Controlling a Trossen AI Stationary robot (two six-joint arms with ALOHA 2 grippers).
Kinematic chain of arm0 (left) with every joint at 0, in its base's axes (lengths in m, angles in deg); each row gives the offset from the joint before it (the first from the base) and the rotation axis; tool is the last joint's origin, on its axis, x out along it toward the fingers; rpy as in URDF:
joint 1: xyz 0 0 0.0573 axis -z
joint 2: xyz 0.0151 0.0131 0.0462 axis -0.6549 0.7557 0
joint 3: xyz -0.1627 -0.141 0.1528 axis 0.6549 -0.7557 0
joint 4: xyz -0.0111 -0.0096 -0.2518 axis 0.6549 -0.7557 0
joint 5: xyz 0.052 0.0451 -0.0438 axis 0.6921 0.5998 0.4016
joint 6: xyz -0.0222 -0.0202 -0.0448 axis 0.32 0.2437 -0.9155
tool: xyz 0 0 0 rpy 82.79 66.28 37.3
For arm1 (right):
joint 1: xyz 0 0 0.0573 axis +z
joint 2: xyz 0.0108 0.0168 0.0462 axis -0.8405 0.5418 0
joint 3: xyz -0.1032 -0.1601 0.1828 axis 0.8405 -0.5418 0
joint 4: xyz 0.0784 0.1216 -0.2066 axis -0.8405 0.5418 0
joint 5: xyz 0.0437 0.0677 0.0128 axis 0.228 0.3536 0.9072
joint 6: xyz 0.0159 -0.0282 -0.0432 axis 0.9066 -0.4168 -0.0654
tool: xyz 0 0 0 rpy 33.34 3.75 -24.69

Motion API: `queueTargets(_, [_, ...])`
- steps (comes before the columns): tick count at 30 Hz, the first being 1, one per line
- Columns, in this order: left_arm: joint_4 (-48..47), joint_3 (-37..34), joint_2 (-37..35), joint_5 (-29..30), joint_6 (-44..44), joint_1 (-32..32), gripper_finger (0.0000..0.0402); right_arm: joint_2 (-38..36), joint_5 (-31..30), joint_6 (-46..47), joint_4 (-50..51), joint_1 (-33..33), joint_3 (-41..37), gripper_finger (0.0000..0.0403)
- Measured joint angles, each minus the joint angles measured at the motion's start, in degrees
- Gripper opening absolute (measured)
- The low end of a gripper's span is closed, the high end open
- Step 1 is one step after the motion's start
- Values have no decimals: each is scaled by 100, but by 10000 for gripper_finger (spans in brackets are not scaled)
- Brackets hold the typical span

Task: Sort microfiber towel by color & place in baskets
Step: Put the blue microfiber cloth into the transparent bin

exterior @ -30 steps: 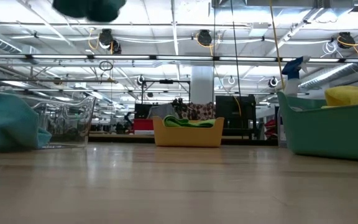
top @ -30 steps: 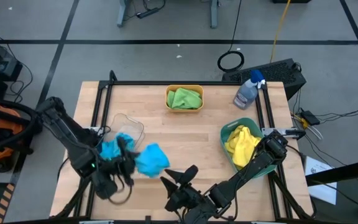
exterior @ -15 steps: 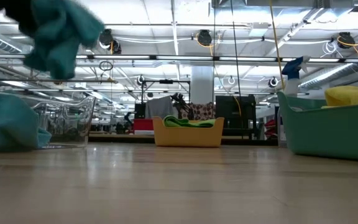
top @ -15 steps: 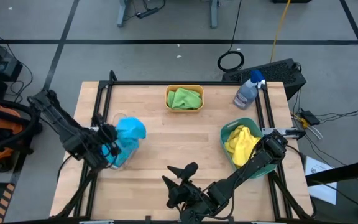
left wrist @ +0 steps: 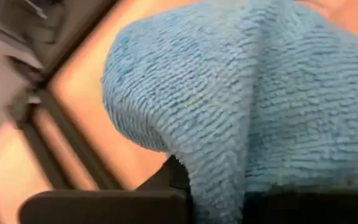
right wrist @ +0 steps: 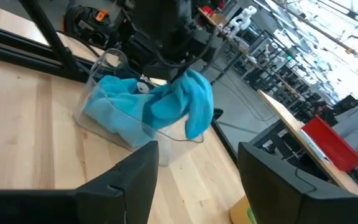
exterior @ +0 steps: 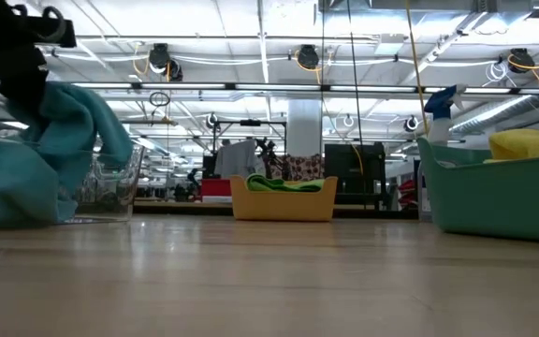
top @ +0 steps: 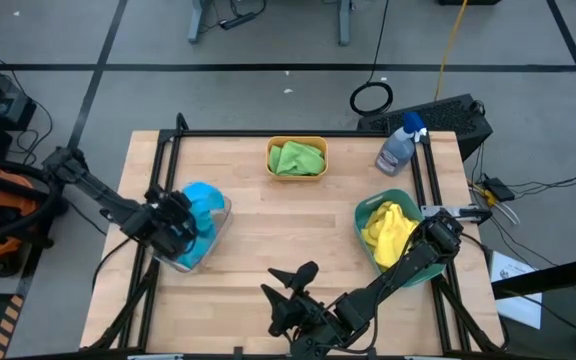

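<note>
A: What's on the tabletop [top: 268,215]?
B: Baskets; a workshop lies behind.
A: The arms?
B: Left end effector [top: 178,222] pinches a blue towel [right wrist: 182,102] over the clear basket [right wrist: 135,138]; right end effector [top: 290,290], fingers apart, waits near the front edge.

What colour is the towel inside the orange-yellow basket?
Bright green towel; the high view shows it best in the orange-yellow basket.

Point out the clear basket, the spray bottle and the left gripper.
clear basket [right wrist: 114,127], right wrist view, near see-through wall.
spray bottle [top: 398,150], high view, its body.
left gripper [top: 173,222], high view, between fingertips at the blue towel [top: 203,205].
</note>
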Motion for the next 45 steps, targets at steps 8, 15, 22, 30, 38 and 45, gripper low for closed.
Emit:
queueTargets(8, [507, 4, 311, -364, 615, -471, 146, 1, 74, -2, 2, -1, 0, 210])
queueTargets(15, [805, 177, 476, -1104, 1066, -555, 220, 1, 74, -2, 16, -1, 0, 210])
queueTargets(22, [193, 718, 467, -1958, 851, -518, 232, 0, 72, -2, 38, 4, 0, 210])
queueTargets(30, [-103, 1367, 468, -1975, 922, -416, 232, 0, 72, -2, 42, 7, 0, 210])
queueTargets(38, [564, 1251, 611, -1045, 2588, -498, 191, 0, 160, -2, 70, 7, 0, 210])
queueTargets(45, [1031, 834, 1012, -958, 2993, -858, 44, 0, 670, -2, 81, -11, 0, 187])
